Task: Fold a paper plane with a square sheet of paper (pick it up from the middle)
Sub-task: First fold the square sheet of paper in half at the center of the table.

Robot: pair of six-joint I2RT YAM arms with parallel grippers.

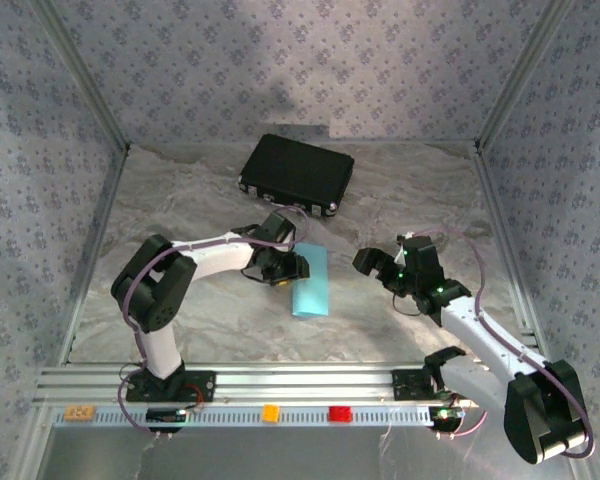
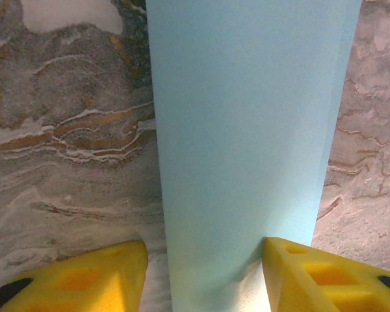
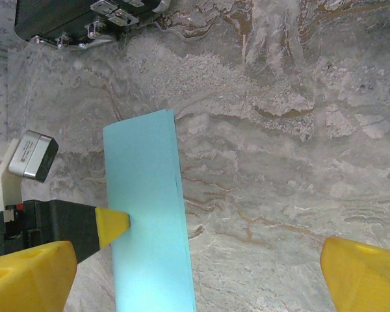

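Observation:
The light blue paper [image 1: 311,285] lies flat on the marble table as a long folded strip, no longer a full square. In the left wrist view the paper [image 2: 247,130] runs up between my left gripper's [image 2: 205,250] yellow fingers. The right finger [image 2: 299,273] rests on the strip's edge, and the left finger [image 2: 91,276] sits on bare table beside it. The jaws stand half apart and pinch nothing. From above, the left gripper [image 1: 283,268] is at the strip's upper left. My right gripper [image 1: 380,262] hangs wide open to the right of the paper [image 3: 149,221], touching nothing.
A black case [image 1: 297,173] lies at the back centre, just beyond the left gripper. Patterned walls with metal posts close in the left, right and back. An aluminium rail [image 1: 280,385] runs along the near edge, with small orange, yellow and red blocks on it.

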